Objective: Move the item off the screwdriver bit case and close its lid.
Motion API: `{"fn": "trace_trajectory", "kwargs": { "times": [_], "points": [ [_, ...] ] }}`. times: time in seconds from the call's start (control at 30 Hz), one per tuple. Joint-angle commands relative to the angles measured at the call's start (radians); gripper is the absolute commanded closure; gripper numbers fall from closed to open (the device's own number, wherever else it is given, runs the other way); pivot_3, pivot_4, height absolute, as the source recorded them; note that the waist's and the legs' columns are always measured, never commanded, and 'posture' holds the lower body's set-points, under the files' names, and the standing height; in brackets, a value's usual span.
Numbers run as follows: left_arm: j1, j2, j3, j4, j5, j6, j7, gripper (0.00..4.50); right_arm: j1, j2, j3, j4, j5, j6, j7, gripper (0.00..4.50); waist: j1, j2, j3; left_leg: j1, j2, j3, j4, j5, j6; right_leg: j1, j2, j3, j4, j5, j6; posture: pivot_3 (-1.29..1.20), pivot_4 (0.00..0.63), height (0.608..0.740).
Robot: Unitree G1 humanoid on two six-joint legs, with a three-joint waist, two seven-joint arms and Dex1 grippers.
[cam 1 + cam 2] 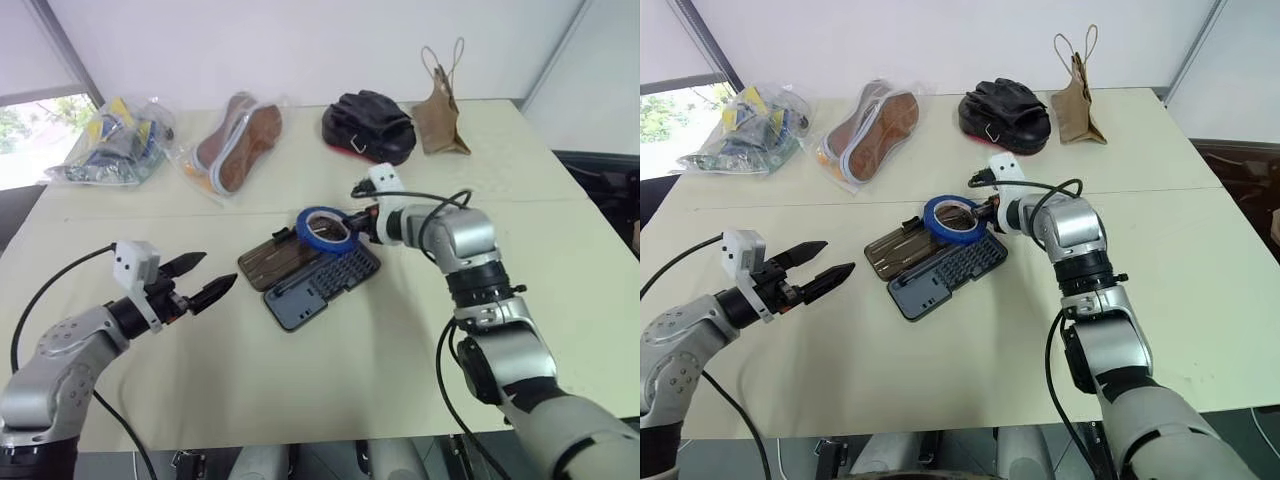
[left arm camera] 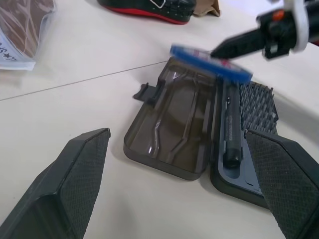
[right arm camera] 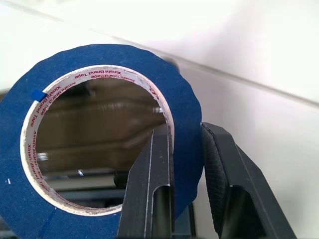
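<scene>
hiding bit case (image 1: 312, 275) far edge: tape (image 1: 323, 229) in right claw (image 1: 352, 223)

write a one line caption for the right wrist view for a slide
Right hand grips the blue tape roll by its wall, one finger inside the core, over the open bit case.

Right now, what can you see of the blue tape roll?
The blue tape roll is a flat ring of matte blue tape on a white card core printed with red lettering. The right pincer grips its wall, one finger through the hole and one outside. It hangs tilted above the far end of the open screwdriver bit case, apparently lifted clear of it. Nothing else touches it.
</scene>
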Motion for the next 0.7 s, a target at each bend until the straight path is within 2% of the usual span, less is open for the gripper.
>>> {"fn": "trace_trajectory", "kwargs": {
  "times": [0.03, 0.2, 0.37, 0.47, 0.7],
  "points": [
    [0.001, -0.004, 0.000, -0.022, 0.003, -0.022, 0.001, 0.00, -0.086, -0.056, -0.068, -0.006, 0.014, -0.020, 0.001, 4.21, 0.001, 0.000, 0.000, 0.000, 0.000, 0.000, 0.000, 0.000, 0.000, 0.000, 0.000, 0.000, 0.000, 0.000, 0.000, 0.00, 0.150, 0.740],
    [-0.010, -0.006, -0.013, -0.021, 0.004, -0.019, -0.005, 0.00, -0.094, -0.176, -0.075, 0.019, -0.011, -0.055, 0.036, 4.21, 0.003, 0.000, 0.000, 0.000, 0.000, 0.000, 0.000, -0.001, 0.002, 0.000, 0.000, 0.000, 0.000, 0.000, 0.000, 0.00, 0.150, 0.740],
    [-0.033, 0.025, -0.044, -0.046, -0.017, 0.005, -0.052, 0.00, 0.001, -0.349, -0.025, 0.086, -0.106, -0.171, 0.065, 4.21, 0.006, 0.000, 0.000, 0.000, -0.001, 0.000, 0.001, -0.002, 0.004, 0.002, -0.001, 0.000, -0.001, 0.000, 0.000, 0.00, 0.150, 0.740],
    [-0.089, 0.026, -0.079, -0.068, -0.049, 0.039, -0.064, 0.00, 0.087, -0.474, -0.008, 0.173, -0.196, -0.310, 0.049, 4.21, 0.007, 0.000, 0.000, 0.000, -0.001, 0.001, 0.001, -0.003, 0.005, 0.001, -0.001, 0.000, -0.001, 0.000, 0.000, 0.00, 0.150, 0.740],
    [-0.147, 0.005, -0.151, -0.054, -0.047, 0.061, -0.069, 0.00, 0.098, -0.507, -0.118, 0.395, -0.200, -0.423, -0.072, 4.21, -0.021, 0.001, 0.000, 0.001, 0.001, 0.004, 0.001, -0.002, 0.003, 0.002, 0.001, 0.002, 0.000, 0.000, 0.000, 0.00, 0.150, 0.740]
  ]
}}
